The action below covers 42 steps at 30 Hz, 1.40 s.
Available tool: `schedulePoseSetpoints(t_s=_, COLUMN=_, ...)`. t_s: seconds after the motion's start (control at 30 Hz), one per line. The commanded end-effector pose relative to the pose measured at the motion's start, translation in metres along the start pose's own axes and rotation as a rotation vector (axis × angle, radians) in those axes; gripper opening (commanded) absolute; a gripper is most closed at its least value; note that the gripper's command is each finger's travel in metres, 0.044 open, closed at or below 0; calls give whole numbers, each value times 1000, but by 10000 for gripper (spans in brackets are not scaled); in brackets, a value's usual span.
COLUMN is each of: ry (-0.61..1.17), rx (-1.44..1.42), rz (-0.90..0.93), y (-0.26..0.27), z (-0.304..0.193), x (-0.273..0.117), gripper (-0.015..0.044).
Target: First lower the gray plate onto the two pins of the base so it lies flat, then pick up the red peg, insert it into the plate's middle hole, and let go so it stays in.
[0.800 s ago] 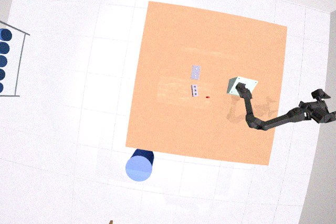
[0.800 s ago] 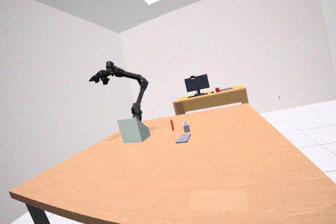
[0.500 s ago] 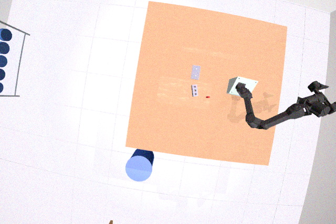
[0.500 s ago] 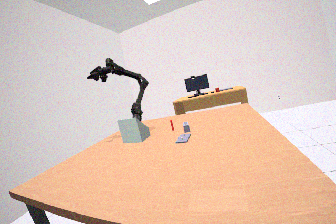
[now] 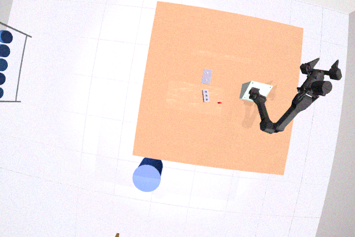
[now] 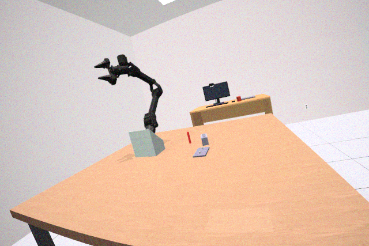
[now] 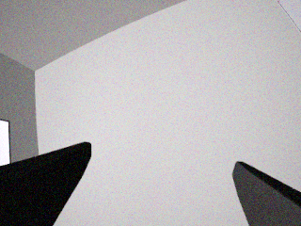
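The gray plate (image 5: 207, 94) (image 6: 204, 141) is a narrow block with three holes in its top. It stands apart from the base, on the table. The flat gray-violet base (image 5: 206, 76) (image 6: 203, 152) lies beside it with two small pins pointing up and nothing on them. The red peg (image 5: 219, 102) (image 6: 188, 137) stands upright near the plate. My gripper (image 5: 328, 59) (image 6: 97, 72) (image 7: 162, 160) is open and empty, high up and far from all three, pointing away from them. In the wrist view only walls and ceiling show between and around the fingers.
The arm rises from a pale green mount (image 5: 264, 88) (image 6: 143, 144) on the wooden table (image 5: 172, 128) (image 6: 179, 192). A blue cylinder (image 5: 146, 178) stands off the table's edge. A desk (image 6: 232, 113) with a monitor (image 6: 216, 90) stands behind. A rack of blue cylinders is at the far left in the top view.
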<state>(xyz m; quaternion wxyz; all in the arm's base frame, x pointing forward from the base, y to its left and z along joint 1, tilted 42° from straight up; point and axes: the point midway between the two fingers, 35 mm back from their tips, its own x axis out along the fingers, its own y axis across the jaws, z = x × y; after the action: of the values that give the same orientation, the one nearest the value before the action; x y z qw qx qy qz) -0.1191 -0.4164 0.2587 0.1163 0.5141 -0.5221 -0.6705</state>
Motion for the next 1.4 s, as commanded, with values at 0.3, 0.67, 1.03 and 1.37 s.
schedulePoseSetpoints(t_s=0.3, ry=489, rx=-558, rz=-293, y=-132, z=-157, x=-59, gripper=440)
schedulePoseSetpoints(t_s=0.67, ry=937, rx=-1066, rz=-549, y=-273, z=-223, x=-173, gripper=440)
schedulePoseSetpoints(t_s=1.03, ry=1369, rx=-1555, rz=-830, y=-401, z=-199, x=-315, gripper=440)
schedulePoseSetpoints(t_s=1.37, ry=1691, rx=-1956, rz=-1133, y=-477, z=-108, x=-432, gripper=440)
